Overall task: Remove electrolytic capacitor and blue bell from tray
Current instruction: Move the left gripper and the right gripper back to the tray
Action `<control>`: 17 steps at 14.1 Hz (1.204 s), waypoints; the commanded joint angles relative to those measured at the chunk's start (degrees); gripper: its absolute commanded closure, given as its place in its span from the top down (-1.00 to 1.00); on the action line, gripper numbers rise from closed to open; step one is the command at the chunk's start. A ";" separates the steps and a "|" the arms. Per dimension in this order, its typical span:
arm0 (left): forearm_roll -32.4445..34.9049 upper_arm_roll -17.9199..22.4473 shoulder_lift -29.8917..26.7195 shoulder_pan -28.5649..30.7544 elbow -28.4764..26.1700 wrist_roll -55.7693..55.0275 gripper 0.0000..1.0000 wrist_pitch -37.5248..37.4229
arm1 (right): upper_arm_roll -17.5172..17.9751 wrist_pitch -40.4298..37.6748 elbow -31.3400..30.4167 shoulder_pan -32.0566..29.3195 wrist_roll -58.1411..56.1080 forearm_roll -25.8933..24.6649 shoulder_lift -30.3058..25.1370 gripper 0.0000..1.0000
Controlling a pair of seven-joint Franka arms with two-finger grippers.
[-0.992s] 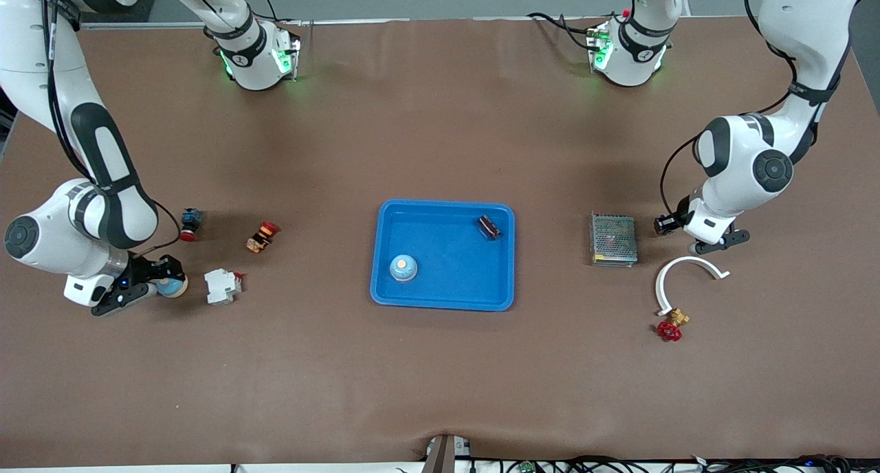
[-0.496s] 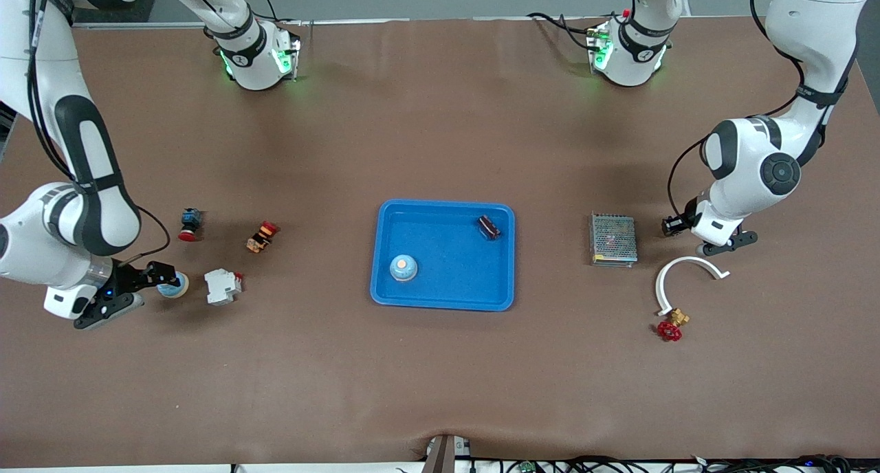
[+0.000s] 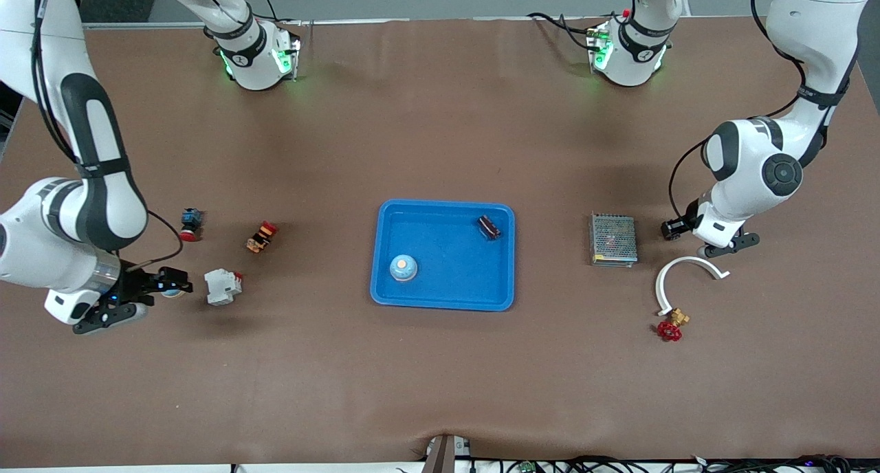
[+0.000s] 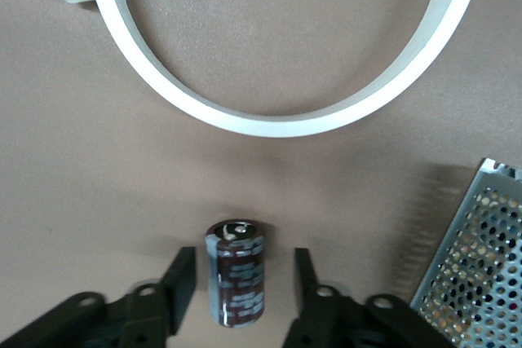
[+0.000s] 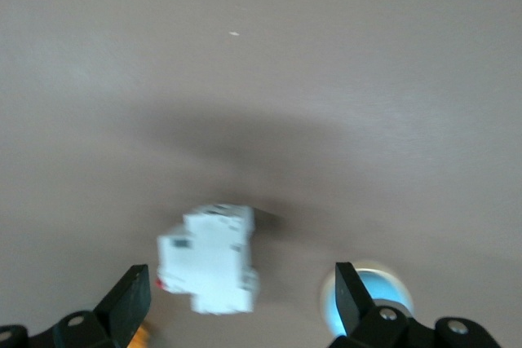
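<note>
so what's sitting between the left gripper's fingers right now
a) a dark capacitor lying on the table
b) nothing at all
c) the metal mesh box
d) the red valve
a: in the left wrist view a dark capacitor lies on the table between the spread fingers of the left gripper, already let go; the mesh box sits off to one side and the white curved bracket lies ahead.

Both arms bent low at their own ends of the table.
Left gripper (image 4: pixel 243 283) fingers spread; right gripper (image 5: pixel 241 299) fingers spread wide.

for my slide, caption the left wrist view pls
Open left gripper straddles a capacitor on the table, beside a white curved bracket.
</note>
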 commanded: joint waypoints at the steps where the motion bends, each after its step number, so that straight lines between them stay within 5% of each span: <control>1: 1.35 -0.49 -2.76 0.21 1.19 -0.29 1.00 -3.11 | -0.38 -0.02 0.12 4.36 12.31 0.34 -1.25 1.00; 5: 1.35 -4.16 -4.27 -2.07 14.60 -12.10 1.00 -25.24 | -0.47 -0.02 2.68 7.79 27.24 0.16 -1.25 1.00; 7: 1.26 -5.93 -3.57 -4.17 20.77 -19.59 1.00 -30.98 | -0.73 1.90 2.59 11.04 33.68 -4.03 -1.34 1.00; 17: 0.73 -6.38 5.83 -22.97 33.89 -57.12 1.00 -31.44 | -0.21 5.96 3.99 25.98 60.32 -5.73 4.01 1.00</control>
